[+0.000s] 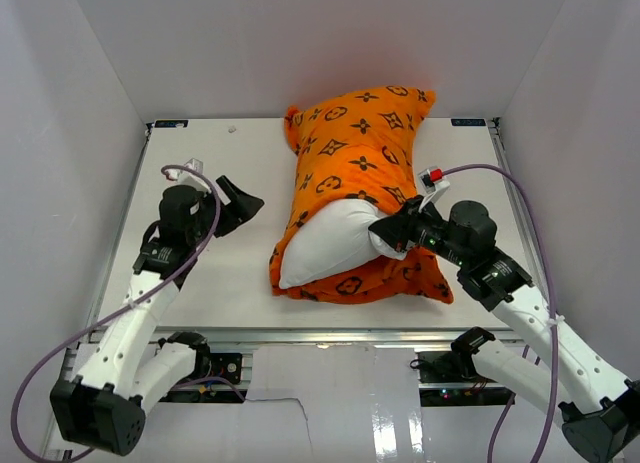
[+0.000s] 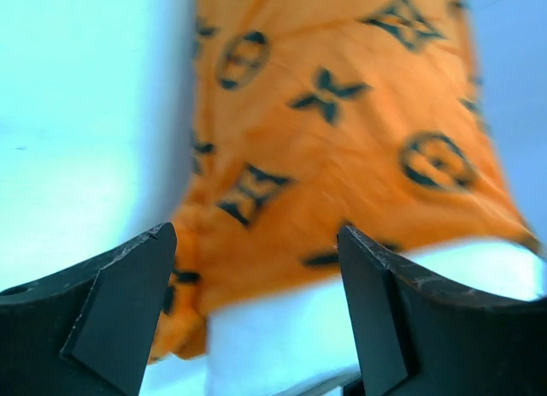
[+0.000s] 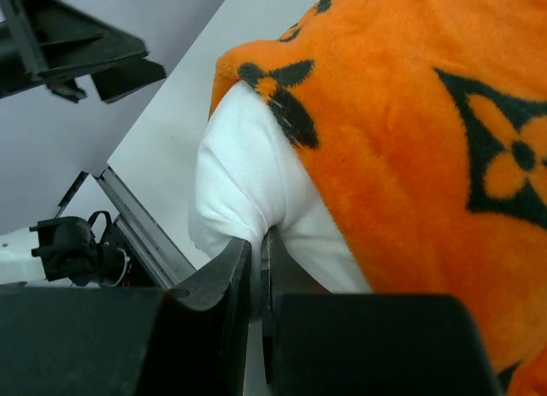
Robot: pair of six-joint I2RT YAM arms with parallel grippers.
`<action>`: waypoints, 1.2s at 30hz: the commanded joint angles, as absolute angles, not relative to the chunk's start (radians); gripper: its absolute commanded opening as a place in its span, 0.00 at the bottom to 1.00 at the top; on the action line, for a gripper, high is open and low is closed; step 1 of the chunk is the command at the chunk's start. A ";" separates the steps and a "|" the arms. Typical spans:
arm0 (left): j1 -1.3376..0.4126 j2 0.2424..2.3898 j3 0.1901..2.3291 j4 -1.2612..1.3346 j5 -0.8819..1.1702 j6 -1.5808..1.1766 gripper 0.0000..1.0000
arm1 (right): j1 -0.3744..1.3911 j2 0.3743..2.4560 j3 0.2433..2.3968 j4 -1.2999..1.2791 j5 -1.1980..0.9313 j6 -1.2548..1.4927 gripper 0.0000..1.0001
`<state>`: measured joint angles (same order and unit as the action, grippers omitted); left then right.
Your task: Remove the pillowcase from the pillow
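Observation:
The orange pillowcase with dark brown motifs lies in the middle of the table and covers the far part of the white pillow. The pillow's near end sticks out of the case's opening. My right gripper is shut on a pinch of the white pillow fabric at its near right side, just under the orange edge. My left gripper is open and empty, left of the pillow and apart from it. In the left wrist view the pillowcase and pillow lie ahead between my open fingers.
The white table has a metal rail along its near edge. White walls close in the back and both sides. Cables loop from both arms. The left gripper shows in the right wrist view, at the top left.

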<state>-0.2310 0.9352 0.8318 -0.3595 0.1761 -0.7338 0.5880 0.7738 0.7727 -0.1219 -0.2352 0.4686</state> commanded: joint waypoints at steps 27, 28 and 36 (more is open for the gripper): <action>-0.270 0.873 0.483 0.084 0.437 -1.157 0.98 | 0.986 1.150 0.696 0.545 0.231 0.634 0.56; -0.276 0.871 0.476 0.092 0.433 -1.163 0.98 | 0.995 1.152 0.699 0.531 0.239 0.624 0.64; -0.389 0.853 0.425 0.091 0.312 -1.235 0.98 | 1.035 1.111 0.784 0.236 0.256 0.515 0.76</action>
